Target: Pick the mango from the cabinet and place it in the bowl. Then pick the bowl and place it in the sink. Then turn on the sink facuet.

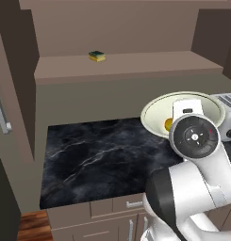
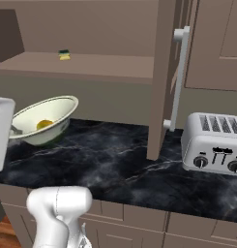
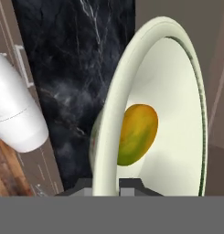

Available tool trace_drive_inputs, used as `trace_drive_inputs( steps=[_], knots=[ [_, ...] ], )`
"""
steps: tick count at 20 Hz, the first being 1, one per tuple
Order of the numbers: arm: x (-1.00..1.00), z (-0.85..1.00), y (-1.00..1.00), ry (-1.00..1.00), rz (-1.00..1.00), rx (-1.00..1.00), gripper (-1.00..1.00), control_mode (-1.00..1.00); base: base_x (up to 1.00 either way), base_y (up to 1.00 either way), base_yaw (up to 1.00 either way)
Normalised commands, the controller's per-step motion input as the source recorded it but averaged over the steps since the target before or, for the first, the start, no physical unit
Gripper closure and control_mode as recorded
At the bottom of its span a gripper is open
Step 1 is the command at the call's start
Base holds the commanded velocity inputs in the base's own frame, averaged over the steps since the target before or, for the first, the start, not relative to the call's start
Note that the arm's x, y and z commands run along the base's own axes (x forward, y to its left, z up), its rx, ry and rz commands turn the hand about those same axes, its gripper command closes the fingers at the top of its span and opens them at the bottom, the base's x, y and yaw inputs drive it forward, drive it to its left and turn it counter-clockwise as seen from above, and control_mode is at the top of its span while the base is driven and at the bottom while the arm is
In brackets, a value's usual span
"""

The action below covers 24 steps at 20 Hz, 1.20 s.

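Hand view: the tool sits at 6 o'clock, its two dark tips pinched shut on the rim of the bowl, one tip inside the wall, one outside.
Bowl: cream-white, tilted, its open mouth facing 3 o'clock in the hand view; in the right base view the bowl leans with its rim raised toward 2 o'clock, and whether its base touches the tabletop cannot be told.
Mango: yellow-orange going green at one end, lying inside the bowl against its lower wall; a small orange patch of it shows in the bowl in the left base view and in the right base view.
Tabletop: black marbled stone; in the left base view a wide bare stretch runs from the bowl toward 9 o'clock up to the tabletop's free left edge, with the front edge at 6 o'clock above taupe drawer fronts.
Cabinet: taupe wall unit with a long flat shelf above the tabletop; its open door stands edge-on between bowl and toaster in the right base view, a white bar handle on it.
Sponge: green and yellow, alone on the shelf at 12 o'clock, well apart from the bowl.
Toaster: silver, four slots, at 3 o'clock on the tabletop, with open stone between it and the door.
Writing: marks on the toaster's front are too small to read.
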Motion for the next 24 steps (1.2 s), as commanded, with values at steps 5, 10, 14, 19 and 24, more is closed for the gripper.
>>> trace_drive_inputs(
  steps=[5, 10, 14, 19, 24],
  knots=[
    [-0.29, 0.23, 0.00, 0.00, -0.02, 0.22, 1.00, -1.00, 0.00, 0.00, 0.00],
    [-0.10, 0.02, -0.01, -0.02, 0.00, 0.08, 1.00, -1.00, 0.00, 0.00, 0.00],
    [0.00, 0.00, 0.00, 0.00, 0.00, 0.00, 1.00, -1.00, 0.00, 0.00, 0.00],
    [-0.02, -0.04, 0.00, 0.04, 0.00, -0.01, 1.00, -1.00, 0.00, 0.00, 0.00],
    [0.00, 0.00, 0.00, 0.00, 0.00, 0.00, 1.00, 1.00, -0.70, -0.14, 0.00]
  ],
)
